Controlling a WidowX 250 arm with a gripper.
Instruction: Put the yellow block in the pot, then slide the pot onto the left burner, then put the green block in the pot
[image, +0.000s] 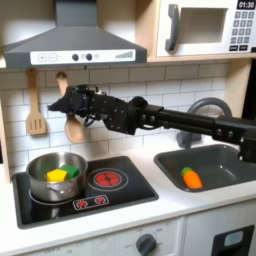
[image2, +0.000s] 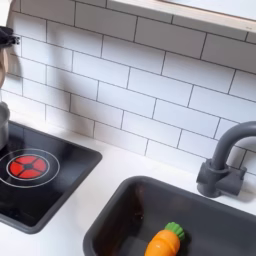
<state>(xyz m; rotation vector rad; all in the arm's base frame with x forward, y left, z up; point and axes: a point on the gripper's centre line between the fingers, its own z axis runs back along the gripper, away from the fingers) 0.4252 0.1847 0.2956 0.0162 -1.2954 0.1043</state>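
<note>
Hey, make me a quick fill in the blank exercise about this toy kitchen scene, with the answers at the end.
1. The yellow block and the green block both lie inside the ____.
2. The pot stands on the burner at the first exterior view's ____.
3. The orange carrot toy lies in the ____.
4. The gripper hangs in the air ____ the pot.

Missing words: pot; left; sink; above
</note>
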